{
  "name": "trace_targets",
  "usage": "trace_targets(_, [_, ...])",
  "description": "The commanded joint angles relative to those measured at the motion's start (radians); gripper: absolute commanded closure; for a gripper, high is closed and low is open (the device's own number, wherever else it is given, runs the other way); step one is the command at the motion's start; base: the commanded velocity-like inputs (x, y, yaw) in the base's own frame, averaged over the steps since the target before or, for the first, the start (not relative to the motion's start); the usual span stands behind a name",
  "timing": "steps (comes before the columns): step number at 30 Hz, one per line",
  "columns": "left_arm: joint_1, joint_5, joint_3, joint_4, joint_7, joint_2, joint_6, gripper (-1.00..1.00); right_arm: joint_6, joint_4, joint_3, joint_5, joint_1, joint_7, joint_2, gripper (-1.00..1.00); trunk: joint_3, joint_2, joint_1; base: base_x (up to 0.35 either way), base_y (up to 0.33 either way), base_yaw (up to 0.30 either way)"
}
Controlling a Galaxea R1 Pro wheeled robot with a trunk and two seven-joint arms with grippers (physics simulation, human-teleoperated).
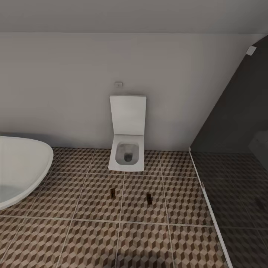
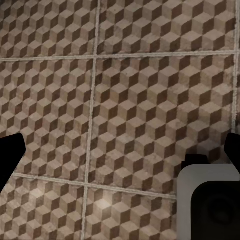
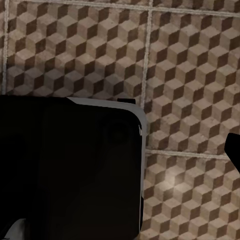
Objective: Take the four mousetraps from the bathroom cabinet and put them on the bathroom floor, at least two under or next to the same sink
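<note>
Two mousetraps lie flat on the bathroom floor, one at about 7 o'clock of the wall-hung toilet and the other at about 5 o'clock, near it and well apart from each other. A white basin or tub rim curves in at 9 o'clock; a dark glass shower partition stands at 3 o'clock.

The left end effector points down at bare cube-patterned tile, its dark fingertips spread wide with nothing between them. The right end effector also faces the tile; I cannot tell how its fingers stand, a dark part of the robot blocking much of the sight.

Judging by this, the task is roughly half done, and the robot appears between placements. Next it must return to the cabinet for the remaining traps, and check that two sit beside a sink.
</note>
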Motion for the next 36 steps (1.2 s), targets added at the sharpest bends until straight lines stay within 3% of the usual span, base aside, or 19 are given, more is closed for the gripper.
trace_targets(1, [-0.001, 0.003, -0.009, 0.003, 0.004, -0.001, -0.004, -1.00, -0.003, 0.001, 0.003, -0.004, -0.001, 0.004, 0.000, -1.00, -0.001, -0.002, 0.000, 0.000, 0.000, 0.000])
trace_targets(36, [-0.001, 0.003, -0.009, 0.003, 0.004, -0.001, -0.004, -1.00, -0.003, 0.001, 0.003, -0.004, -0.001, 0.004, 0.000, -1.00, -0.001, -0.002, 0.000, 0.000, 0.000, 0.000])
